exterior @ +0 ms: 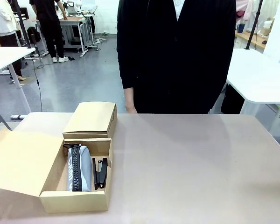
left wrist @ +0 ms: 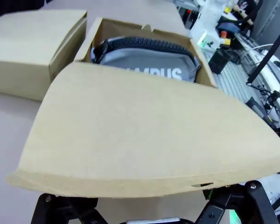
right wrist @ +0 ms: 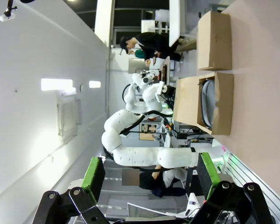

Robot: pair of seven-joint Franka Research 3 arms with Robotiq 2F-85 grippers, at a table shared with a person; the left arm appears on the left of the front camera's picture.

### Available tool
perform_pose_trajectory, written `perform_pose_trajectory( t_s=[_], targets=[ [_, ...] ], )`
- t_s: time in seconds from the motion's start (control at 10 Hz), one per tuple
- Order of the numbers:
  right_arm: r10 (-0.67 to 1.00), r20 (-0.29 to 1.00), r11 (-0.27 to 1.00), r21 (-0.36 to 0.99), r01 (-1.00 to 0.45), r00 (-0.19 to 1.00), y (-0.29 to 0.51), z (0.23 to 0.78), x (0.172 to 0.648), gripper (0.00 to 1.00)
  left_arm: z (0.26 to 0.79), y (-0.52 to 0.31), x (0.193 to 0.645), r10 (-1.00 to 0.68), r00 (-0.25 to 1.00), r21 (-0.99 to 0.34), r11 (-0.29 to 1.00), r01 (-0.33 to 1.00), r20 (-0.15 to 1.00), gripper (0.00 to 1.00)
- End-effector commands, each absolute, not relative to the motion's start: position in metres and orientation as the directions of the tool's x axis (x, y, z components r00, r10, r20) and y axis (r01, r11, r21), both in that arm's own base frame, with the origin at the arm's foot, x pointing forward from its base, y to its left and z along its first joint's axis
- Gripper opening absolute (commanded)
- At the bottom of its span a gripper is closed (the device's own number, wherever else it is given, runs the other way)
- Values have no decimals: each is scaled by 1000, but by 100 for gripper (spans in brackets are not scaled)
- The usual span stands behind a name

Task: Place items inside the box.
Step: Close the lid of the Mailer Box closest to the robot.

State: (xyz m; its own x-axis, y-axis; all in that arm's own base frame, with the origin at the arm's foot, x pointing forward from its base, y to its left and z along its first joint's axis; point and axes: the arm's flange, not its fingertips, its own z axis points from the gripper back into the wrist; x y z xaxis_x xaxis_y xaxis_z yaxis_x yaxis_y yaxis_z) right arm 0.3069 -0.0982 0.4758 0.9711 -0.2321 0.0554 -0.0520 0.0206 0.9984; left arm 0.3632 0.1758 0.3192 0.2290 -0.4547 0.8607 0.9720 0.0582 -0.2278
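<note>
An open cardboard box (exterior: 72, 201) stands at the table's near left, its lid flap (exterior: 18, 163) folded out to the left. Inside lie a grey "CAMPUS" pencil case (exterior: 78, 173) with a black zip and a black stapler (exterior: 100, 172) beside it. In the left wrist view the lid flap (left wrist: 144, 130) fills the foreground and the grey case (left wrist: 149, 65) shows behind it. My left gripper (left wrist: 144, 213) is open, low behind the flap's edge. My right gripper (right wrist: 150, 179) is open with nothing between its green pads (right wrist: 93, 179), far from the box (right wrist: 222, 105).
A second, closed cardboard box (exterior: 91, 119) sits right behind the open one. A person in black (exterior: 177, 56) stands at the far edge, one hand hanging by the table. The bare tabletop (exterior: 196, 168) stretches to the right. My white left arm (right wrist: 144, 156) shows in the right wrist view.
</note>
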Motion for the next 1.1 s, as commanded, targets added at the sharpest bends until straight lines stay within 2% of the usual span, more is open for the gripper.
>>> perform_pose_trajectory(
  t_s=[0.0, 0.3, 0.7, 1.0],
  targets=[
    [-222, 75, 32, 997, -69, 972, -100, 477, 305, 100, 331, 167, 352, -352, 173, -182, 7, 983, 920, 100],
    [-222, 75, 32, 997, -69, 972, -100, 477, 305, 100, 347, 146, 337, -298, 121, -152, -82, 985, 947, 100],
    [-222, 75, 32, 997, -69, 972, -100, 477, 305, 100, 380, 113, 321, -248, 83, -110, -93, 990, 965, 100],
    [-222, 75, 32, 997, -69, 972, -100, 477, 305, 100, 389, 50, 322, -292, 64, -120, -181, 976, 954, 100]
  ],
)
